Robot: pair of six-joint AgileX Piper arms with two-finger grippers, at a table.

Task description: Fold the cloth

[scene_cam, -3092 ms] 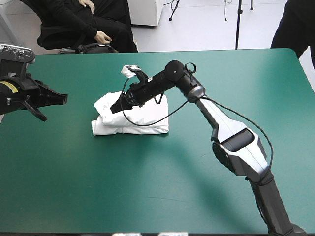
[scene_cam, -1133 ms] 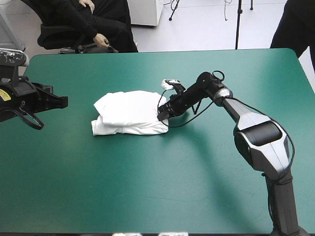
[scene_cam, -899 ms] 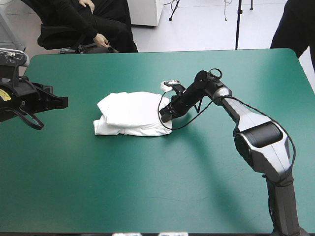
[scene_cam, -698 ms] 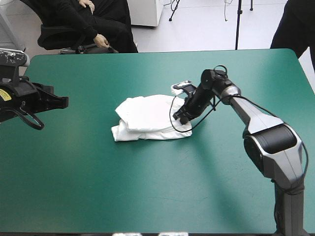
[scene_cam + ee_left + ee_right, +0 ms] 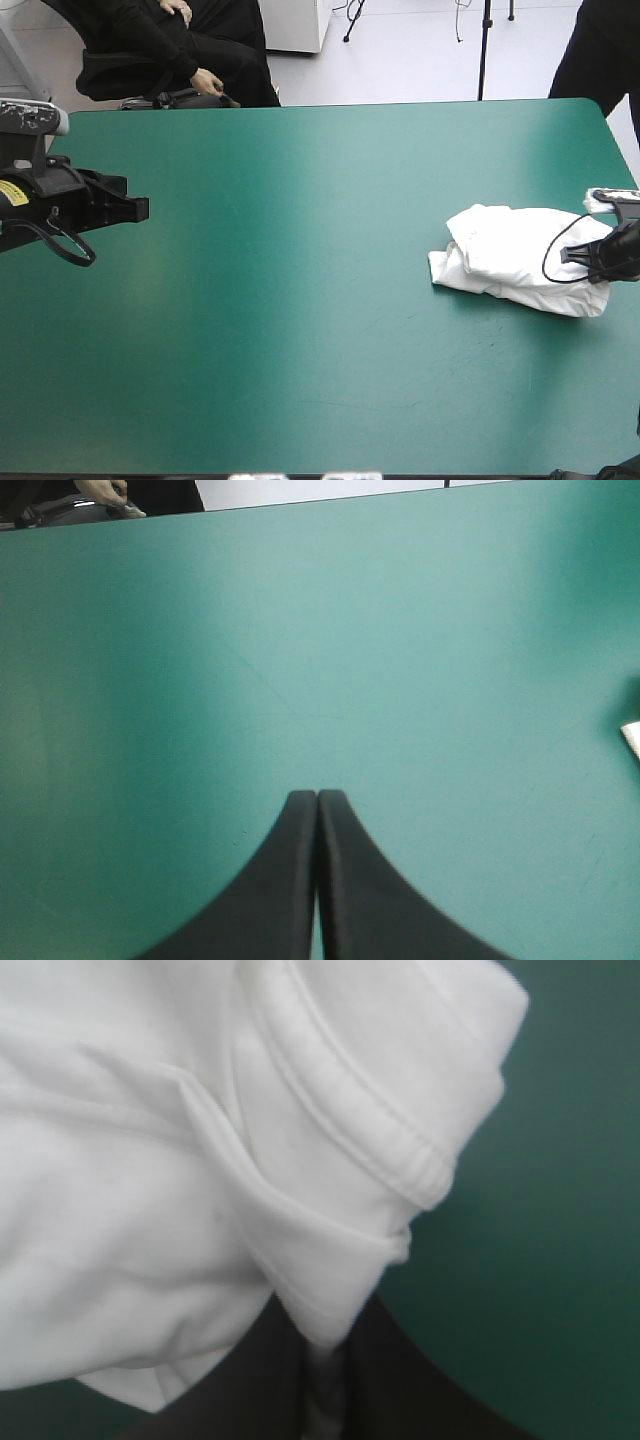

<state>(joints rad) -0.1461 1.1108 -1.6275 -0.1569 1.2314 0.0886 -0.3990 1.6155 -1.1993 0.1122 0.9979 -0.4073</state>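
Found the right gripper [image 5: 325,1360] pinched all but closed on a hem corner of the T-shirt [image 5: 190,1110], with the folded bundle lying just ahead of it near the table's right edge. Found the left gripper [image 5: 317,802] closed on nothing, well apart over bare teal-green cover [image 5: 300,630]. Recommend keeping low, letting go without tugging, and backing straight out, so as not to disturb the layers.
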